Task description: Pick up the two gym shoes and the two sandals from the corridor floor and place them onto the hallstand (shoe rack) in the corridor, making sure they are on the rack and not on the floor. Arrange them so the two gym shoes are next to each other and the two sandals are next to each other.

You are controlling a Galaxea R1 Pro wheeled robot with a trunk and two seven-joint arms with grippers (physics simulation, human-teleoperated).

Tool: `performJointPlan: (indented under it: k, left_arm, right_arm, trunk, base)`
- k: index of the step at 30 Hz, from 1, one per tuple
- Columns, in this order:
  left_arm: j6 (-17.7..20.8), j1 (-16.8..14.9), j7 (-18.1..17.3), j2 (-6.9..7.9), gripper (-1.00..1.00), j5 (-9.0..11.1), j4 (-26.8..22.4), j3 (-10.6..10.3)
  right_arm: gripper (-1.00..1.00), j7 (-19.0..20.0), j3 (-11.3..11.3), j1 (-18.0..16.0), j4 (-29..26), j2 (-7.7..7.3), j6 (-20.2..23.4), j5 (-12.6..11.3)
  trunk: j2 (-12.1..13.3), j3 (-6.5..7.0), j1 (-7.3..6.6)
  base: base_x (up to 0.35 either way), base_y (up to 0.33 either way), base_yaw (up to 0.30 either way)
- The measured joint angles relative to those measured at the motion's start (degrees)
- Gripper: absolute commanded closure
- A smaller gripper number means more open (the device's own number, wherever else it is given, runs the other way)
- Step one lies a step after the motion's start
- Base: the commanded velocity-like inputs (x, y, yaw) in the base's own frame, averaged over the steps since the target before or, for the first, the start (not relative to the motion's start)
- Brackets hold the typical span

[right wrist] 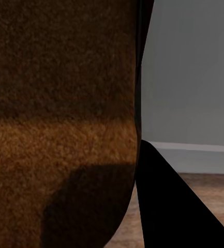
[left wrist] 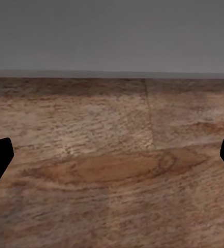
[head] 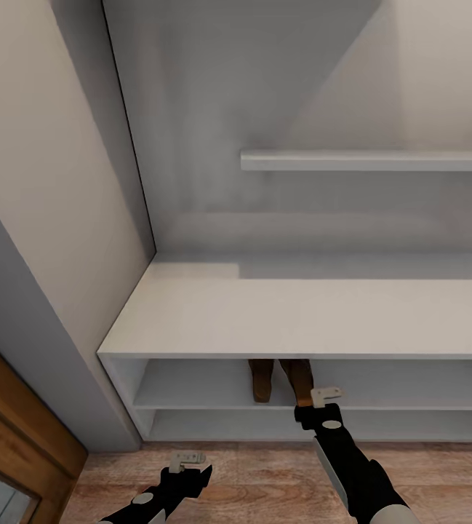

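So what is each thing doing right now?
Left sandal: lying on the rack's upper open shelf.
Right sandal: at the same shelf, beside the first, with the right gripper against it; grip unclear.
Left gripper: open, empty, over the wood floor.
Hallstand: top bare.

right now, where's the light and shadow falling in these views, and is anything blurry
Head view: the hallstand top is brightly lit, with grey shadow along its back edge and under the wall shelf; the sandals sit in shade below the top. Right wrist view: a close brown sandal is soft and blurred, with a dark shadow low on it. Left wrist view: the floor is lit, with a dark shadow band along the foot of the grey panel, slightly soft.
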Motion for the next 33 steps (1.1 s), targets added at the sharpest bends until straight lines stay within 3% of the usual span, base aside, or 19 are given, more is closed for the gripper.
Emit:
performJointPlan:
  k: [33]
  left_arm:
    - [0.00,0.01,0.00,0.00,-1.00,0.00,0.00,-0.03]
  right_arm:
    - [1.00,-0.11,-0.02,-0.02,0.00,0.08,0.03,0.08]
  trunk:
    - [0.00,0.00,-0.01]
  base:
    - [0.021,0.000,0.000]
